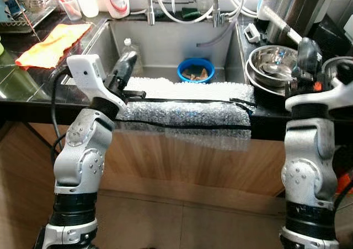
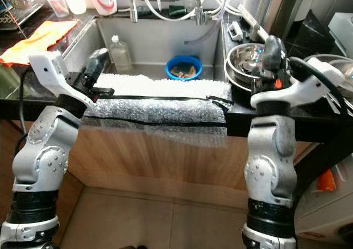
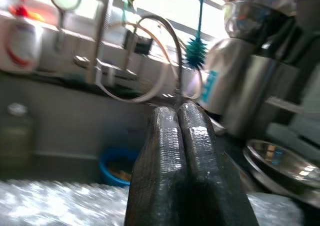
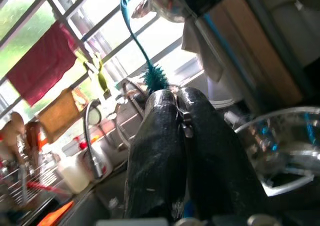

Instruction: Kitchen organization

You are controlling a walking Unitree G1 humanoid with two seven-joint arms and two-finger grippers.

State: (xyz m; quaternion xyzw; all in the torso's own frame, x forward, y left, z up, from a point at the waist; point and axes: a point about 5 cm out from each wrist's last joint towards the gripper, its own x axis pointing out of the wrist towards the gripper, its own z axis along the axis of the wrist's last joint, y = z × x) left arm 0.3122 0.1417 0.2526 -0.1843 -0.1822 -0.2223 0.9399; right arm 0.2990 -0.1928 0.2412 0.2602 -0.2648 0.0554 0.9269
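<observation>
While both arms are raised before the counter, the left gripper (image 3: 182, 136) hovers over the near left corner of the sink (image 1: 165, 44), its two black fingers pressed flat together with nothing between them, as the left wrist view shows plainly. The right gripper (image 4: 177, 131) is held over the right counter, just near the stacked steel bowls (image 1: 273, 64), and its fingers are closed on a long metal utensil. A sheet of bubble wrap (image 1: 185, 114) lies draped over the near rim of the sink, hanging down the wooden cabinet front (image 1: 193, 166); two black bands cross it from left to right. Inside the basin, a blue bowl (image 1: 196, 70) with brownish contents rests near the far wall, right of centre, and a clear plastic bottle (image 1: 130, 53) stands at the left side of the basin, just beyond the left gripper. An orange cloth (image 1: 55, 42) lies spread on the dark counter to the left of the sink, well apart from either gripper. A white jug with a red label (image 1: 118, 0) stands on the far ledge behind the left part of the sink. Taps and looped hoses (image 1: 182, 6) rise behind the basin. A teal brush (image 4: 150, 65) hangs by the window, seen in the right wrist view.
</observation>
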